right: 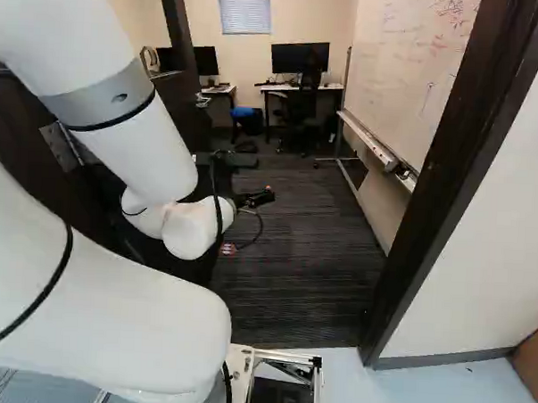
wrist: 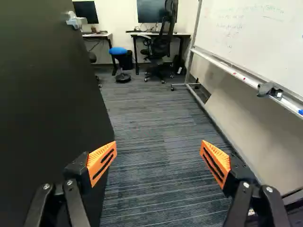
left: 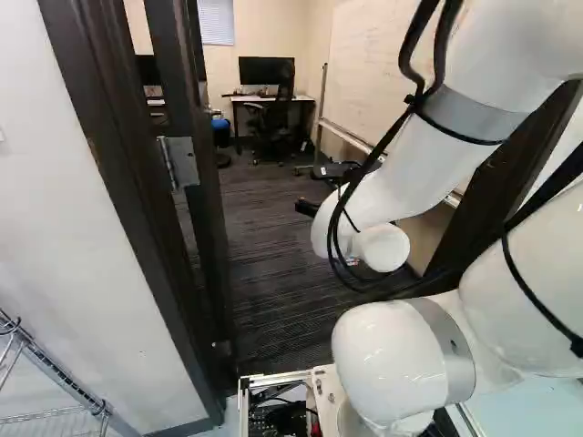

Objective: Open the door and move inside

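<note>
My gripper (right: 256,198) reaches through the doorway, over the dark carpet, in the right base view. In the wrist view the gripper (wrist: 158,148) is open, its orange-padded fingers wide apart with nothing between them. The dark door (wrist: 45,104) stands swung inward beside one finger, which overlaps its face; whether they touch I cannot tell. Its silver handle (wrist: 76,20) shows near the far edge, well ahead of the fingers. The door's hinge (left: 180,162) is visible in the left base view. My arm hides part of the door in the right base view.
The dark door frame (right: 449,174) stands right of the base, with white wall beyond. Inside, a wheeled whiteboard (wrist: 255,38) lines the side opposite the door. Desks (right: 301,87), an office chair (wrist: 161,42) and a blue stool (wrist: 118,51) stand far back. A wire rack (left: 55,373) stands outside at left.
</note>
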Available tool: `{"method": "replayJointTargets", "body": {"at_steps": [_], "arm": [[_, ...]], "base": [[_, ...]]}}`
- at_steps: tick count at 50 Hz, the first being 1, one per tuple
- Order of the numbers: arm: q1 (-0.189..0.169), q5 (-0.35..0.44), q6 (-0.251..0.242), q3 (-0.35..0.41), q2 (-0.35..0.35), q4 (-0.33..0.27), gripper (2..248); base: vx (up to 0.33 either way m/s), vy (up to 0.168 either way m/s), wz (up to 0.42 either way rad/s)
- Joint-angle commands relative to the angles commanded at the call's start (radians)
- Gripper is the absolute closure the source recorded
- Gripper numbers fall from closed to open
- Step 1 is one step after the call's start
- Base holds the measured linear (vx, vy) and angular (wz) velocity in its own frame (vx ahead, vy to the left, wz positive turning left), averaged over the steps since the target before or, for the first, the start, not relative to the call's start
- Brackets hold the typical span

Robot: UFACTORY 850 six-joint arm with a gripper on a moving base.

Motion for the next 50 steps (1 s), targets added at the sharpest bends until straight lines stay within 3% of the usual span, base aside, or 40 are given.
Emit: {"method": "replayJointTargets", "body": {"at_steps": [50], "arm": [[0.000, 0.000, 0.000, 0.000, 0.000, 0.000, 3]], "base": [[0.124, -0.026, -0.006]]}}
